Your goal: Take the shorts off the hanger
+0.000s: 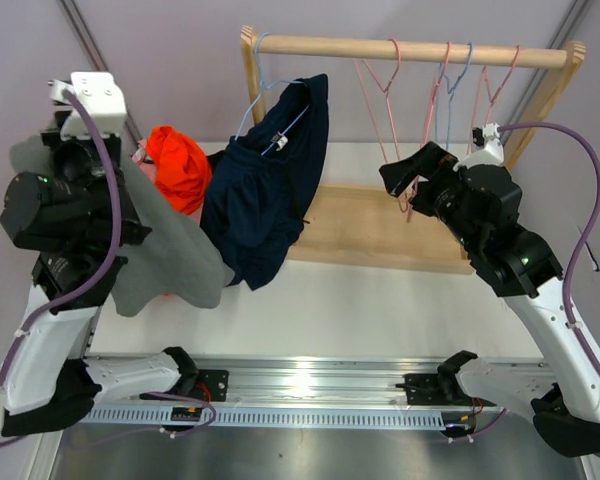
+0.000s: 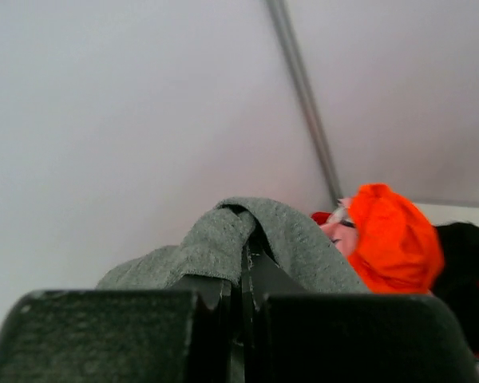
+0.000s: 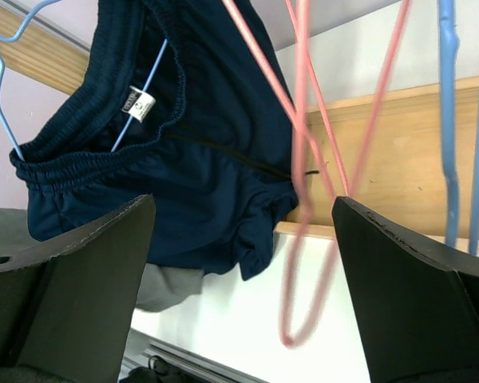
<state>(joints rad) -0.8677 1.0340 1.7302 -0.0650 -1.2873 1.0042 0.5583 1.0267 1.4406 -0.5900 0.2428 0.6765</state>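
Grey shorts [image 1: 170, 255]: leftmost of the garments, off the hanger. One end is pinched up high at the left arm; the rest drapes down and to the right, with the lower edge hanging above the white tabletop [image 1: 380, 310].
Left end effector [image 2: 246, 271]: fingers pressed together on a fold of the grey shorts, which bunch up over the tips in the left wrist view.
Pink shorts [image 2: 339, 227]: only a small patch shows, tucked against the left side of the orange cloth; the pattern is too small to tell.
Orange shorts [image 1: 180, 165]: crumpled in a heap behind the grey drape, off the hanger.
Black shorts [image 2: 463, 251]: a dark bundle just right of the orange heap, touching it.
Navy shorts [image 1: 265, 200]: the only pair on a hanger. They are hooked by the waistband, hang tilted, and the hem overlaps the grey cloth in the top view. A white label [image 3: 140, 104] shows inside the waistband.
Blue hanger [image 1: 255, 100]: light blue wire, hooked near the left end of the rail and carrying the navy shorts.
Wooden rail [image 1: 410, 50]: a horizontal dowel on slanted posts above a flat wooden base [image 1: 370, 230].
Bare hangers: pink [image 1: 380, 80], pink, blue [image 1: 467, 70] and pink [image 1: 495, 85], grouped toward the right of the rail.
Right end effector [image 3: 243, 199]: fingers spread wide and gripping nothing. It is raised at the lower loops of the pink hangers, one of which is blurred between the fingers; contact cannot be told.
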